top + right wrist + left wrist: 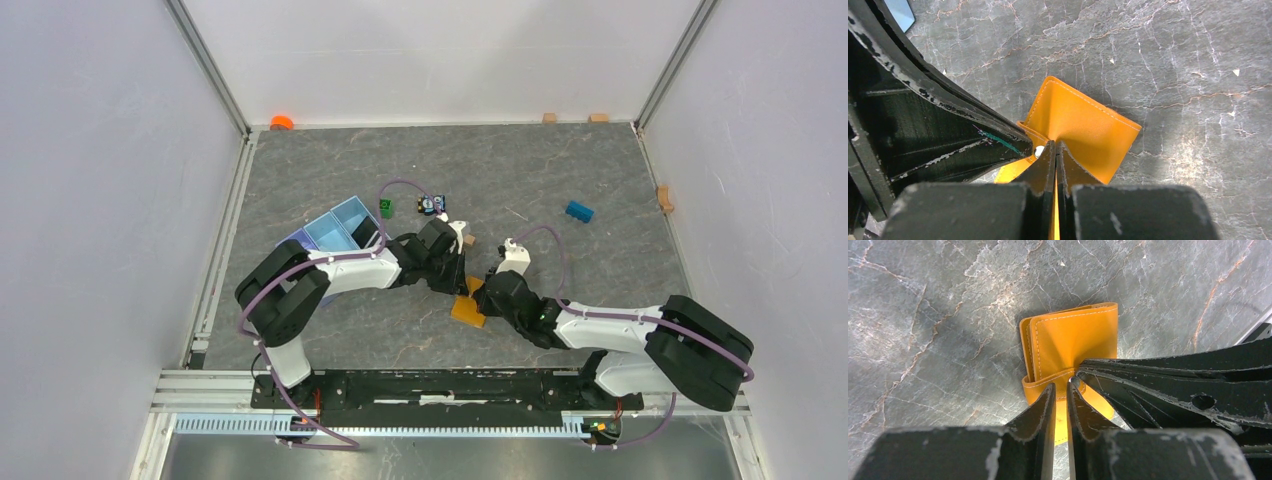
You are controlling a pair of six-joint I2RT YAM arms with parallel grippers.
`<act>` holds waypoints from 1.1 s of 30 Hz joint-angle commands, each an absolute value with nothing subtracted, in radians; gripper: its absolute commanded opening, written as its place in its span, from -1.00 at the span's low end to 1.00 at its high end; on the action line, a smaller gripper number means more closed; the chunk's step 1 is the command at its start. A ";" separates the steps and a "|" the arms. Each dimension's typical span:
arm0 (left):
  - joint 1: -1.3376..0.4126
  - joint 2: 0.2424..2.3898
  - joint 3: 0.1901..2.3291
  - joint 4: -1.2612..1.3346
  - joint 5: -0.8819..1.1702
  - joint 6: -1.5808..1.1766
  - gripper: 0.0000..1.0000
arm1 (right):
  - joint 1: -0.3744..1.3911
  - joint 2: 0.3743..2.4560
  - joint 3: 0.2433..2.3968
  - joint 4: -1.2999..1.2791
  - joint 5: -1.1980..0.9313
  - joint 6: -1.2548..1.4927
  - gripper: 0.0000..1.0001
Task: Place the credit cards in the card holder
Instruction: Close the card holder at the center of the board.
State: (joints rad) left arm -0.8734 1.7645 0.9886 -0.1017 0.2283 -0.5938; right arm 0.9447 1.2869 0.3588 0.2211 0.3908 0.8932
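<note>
The orange card holder point(467, 310) lies on the grey marbled table between my two arms. In the left wrist view it point(1073, 337) is folded, with a snap strap across its near end. My left gripper point(1062, 384) is nearly shut, its tips at that strap; in the top view it point(458, 282) is just above the holder. My right gripper point(1055, 144) is shut on an orange flap of the holder point(1083, 120) and meets the left one tip to tip point(487, 293). No credit cards show in any view.
A light blue divided tray point(338, 232) stands behind the left arm; its corner shows in the right wrist view point(898, 12). A green block point(386, 208), a small dark object point(432, 205) and a blue block point(579, 211) lie farther back. Wooden blocks point(665, 197) lie by the walls.
</note>
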 commanded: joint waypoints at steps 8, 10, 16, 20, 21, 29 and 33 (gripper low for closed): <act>-0.894 1.814 1.015 -0.112 0.181 -0.645 -0.60 | 0.963 1.340 0.316 0.011 0.379 0.873 -1.00; -0.896 1.820 1.015 -0.112 0.182 -0.653 -0.60 | 0.965 1.340 0.317 0.011 0.380 0.873 -1.00; -0.903 1.833 1.008 -0.126 0.184 -0.654 -0.61 | 0.968 1.341 0.318 0.008 0.385 0.873 -1.00; -0.913 1.835 0.981 -0.130 0.187 -0.658 -0.66 | 0.969 1.342 0.317 0.006 0.388 0.875 -1.00; -0.916 1.833 0.975 -0.130 0.186 -0.657 -0.66 | 0.969 1.343 0.317 0.006 0.389 0.876 -1.00; -0.968 1.841 0.917 -0.127 0.143 -0.628 -0.67 | 0.971 1.333 0.314 0.002 0.399 0.881 -1.00; -0.986 1.839 0.881 -0.125 0.108 -0.623 -0.68 | 0.971 1.330 0.313 0.003 0.402 0.882 -1.00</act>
